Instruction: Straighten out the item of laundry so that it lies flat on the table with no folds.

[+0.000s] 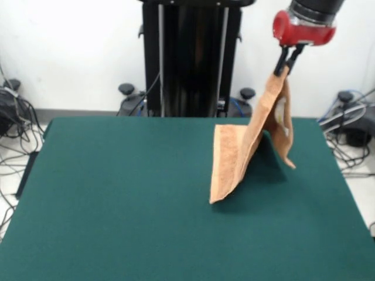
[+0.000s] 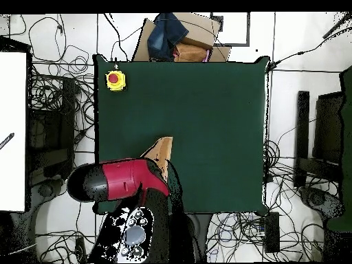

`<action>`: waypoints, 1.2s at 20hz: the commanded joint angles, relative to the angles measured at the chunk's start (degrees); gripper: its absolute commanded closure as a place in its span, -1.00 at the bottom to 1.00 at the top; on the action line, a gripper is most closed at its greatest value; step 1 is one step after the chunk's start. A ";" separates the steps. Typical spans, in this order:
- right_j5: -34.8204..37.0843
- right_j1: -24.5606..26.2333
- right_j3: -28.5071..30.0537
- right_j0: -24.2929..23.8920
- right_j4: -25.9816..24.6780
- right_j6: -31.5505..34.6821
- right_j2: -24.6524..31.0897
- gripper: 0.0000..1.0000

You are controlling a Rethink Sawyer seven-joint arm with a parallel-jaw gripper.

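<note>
Up high, the black gripper (image 1: 286,63) on the red and black robot arm (image 2: 124,180) pinches one corner of the soft orange-tan terry towel (image 1: 243,153). Most of the towel hangs in folds, and its low end rests on the big dark green felt table (image 1: 117,199).

No legible text or labels
</note>
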 commanded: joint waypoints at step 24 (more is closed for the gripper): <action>-7.43 1.51 3.80 -5.96 -1.04 7.16 -2.06 1.00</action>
